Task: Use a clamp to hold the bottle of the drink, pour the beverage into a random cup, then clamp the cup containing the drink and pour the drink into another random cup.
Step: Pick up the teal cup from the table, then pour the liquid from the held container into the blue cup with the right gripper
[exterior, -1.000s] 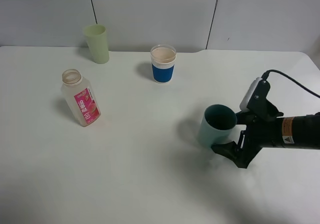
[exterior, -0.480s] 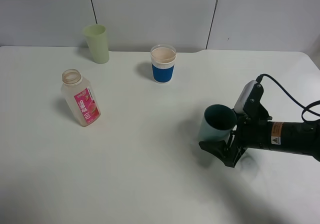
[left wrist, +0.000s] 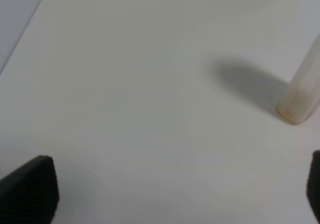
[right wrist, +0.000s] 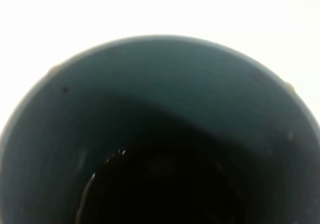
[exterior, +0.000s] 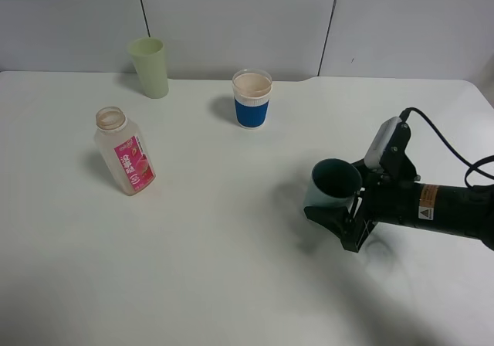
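Three cups and one bottle share the white bench (exterior: 231,269). At the right side, the right pincer (exterior: 340,195) reaches in level with the bench top and pinches the teal cup (exterior: 330,188): its near black finger lies against the cup's lower wall, and the far finger is mostly hidden behind the rim. The right wrist view looks straight down into this cup, and dark liquid (right wrist: 165,194) pools at the bottom below the teal inner wall. I cannot tell whether the cup's base rests on the bench or sits just off it

The blue-banded cup (exterior: 252,99) stands upright near the back, around the middle and well apart from the teal cup. The green tumbler (exterior: 150,68) stands further left against the back wall. The bottle (exterior: 123,151), uncapped with a pink label, stands at the left, nearer the front than the tumbler

The left pincer (left wrist: 170,191) hangs over bare bench with its fingers spread wide, holding nothing; the bottle's base shows beside it
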Controlling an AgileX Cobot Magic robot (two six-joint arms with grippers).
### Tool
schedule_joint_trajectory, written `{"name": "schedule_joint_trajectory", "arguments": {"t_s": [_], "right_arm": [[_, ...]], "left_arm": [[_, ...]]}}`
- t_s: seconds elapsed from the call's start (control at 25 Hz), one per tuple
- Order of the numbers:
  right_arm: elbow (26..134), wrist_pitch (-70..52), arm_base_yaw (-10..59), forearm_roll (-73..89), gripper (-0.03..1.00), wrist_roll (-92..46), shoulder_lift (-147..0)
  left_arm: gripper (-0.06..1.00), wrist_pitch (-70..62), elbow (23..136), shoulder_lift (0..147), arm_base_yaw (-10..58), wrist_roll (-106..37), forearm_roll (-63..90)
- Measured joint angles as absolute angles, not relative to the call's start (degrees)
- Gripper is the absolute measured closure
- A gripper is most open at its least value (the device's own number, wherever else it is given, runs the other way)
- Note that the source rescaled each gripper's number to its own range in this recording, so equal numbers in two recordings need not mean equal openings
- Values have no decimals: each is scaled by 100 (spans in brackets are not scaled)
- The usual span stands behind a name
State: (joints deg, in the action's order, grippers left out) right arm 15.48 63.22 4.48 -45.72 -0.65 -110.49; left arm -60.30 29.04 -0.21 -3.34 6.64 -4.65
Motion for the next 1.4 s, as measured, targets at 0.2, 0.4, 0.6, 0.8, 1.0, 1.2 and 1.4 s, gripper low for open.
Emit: {"name": "schedule_joint_trajectory", "arguments": {"t_s": [0.2,0.4,0.6,0.8,1.0,1.2,1.4], "right_arm": [[1548,6317,448,-4622,97,-65,-11049],[1548,6311,448,-4611,96,-65,-11049],[1548,6311,448,-4203,96,-65,-11049],[1548,6323,448,-3674,96,-65,-11049],[1560,6326,448,-3506,96,76,-11035],[1875,5592,448,-3395,96,1053,-10715],[2425,4363,448,-3394,96,2033,-10251]], "left_arm": [[-6,-6030,2904,-21,-334,664,-465],[-6,-6030,2904,-21,-334,664,-465],[-6,-6030,2904,-21,-334,664,-465],[-6,-6030,2904,-21,-334,664,-465],[-6,-6030,2904,-21,-334,664,-465],[-6,-6030,2904,-21,-334,664,-465],[-6,-6030,2904,-21,-334,664,-465]]}}
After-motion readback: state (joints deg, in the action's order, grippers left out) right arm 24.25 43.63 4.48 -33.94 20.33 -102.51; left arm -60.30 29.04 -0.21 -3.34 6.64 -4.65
